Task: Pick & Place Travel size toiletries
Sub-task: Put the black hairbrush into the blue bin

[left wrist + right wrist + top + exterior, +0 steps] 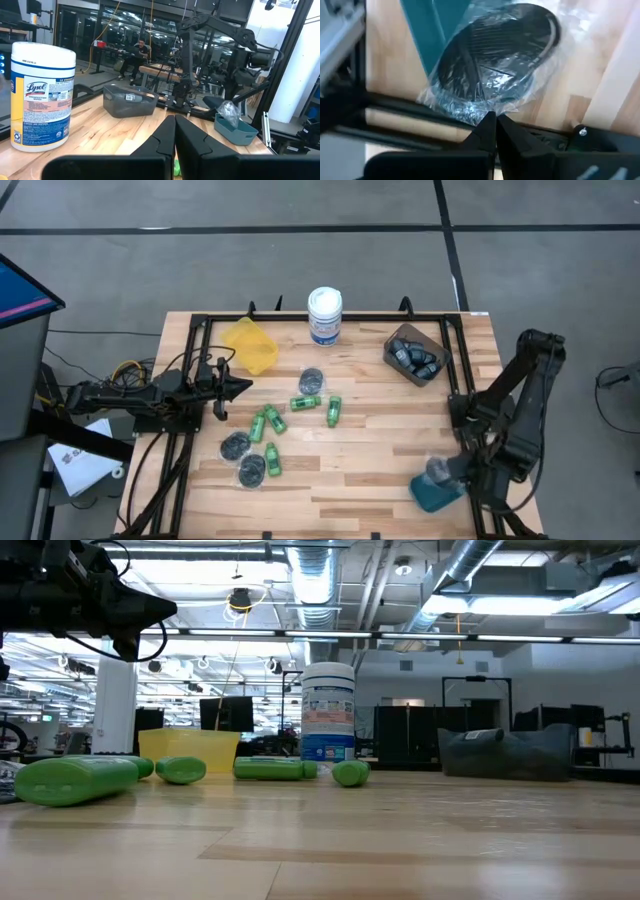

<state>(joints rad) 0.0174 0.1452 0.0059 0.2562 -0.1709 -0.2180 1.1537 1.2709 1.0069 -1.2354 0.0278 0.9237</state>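
Note:
Several bright green mini bottles (275, 418) lie on their sides mid-table and also show in the low view (75, 780). Three wrapped dark discs (236, 446) lie flat among them. Dark blue-grey mini bottles (415, 358) fill the brown bin. My right gripper (495, 119) is shut on another wrapped disc (495, 60) over the teal bin (432, 496) at the table's near right corner. My left gripper (240, 388) is shut and empty, raised over the table's left side beside the yellow bin (250, 345). Its fingers (175, 132) point toward the right. My right gripper pinches the shiny clear wrap at its crinkled edge (487, 107), with the disc beyond the fingertips. The wrapped disc (229, 111) is lifted clear and hangs just above the teal bin (236, 129). The fingers slant down from above.
A large white cylindrical tub (324, 315) stands upright at the far edge, between the yellow bin and the brown bin (416, 355). A black frame (200, 320) runs round the table's edges. Bare wood lies between the green bottles and the teal bin.

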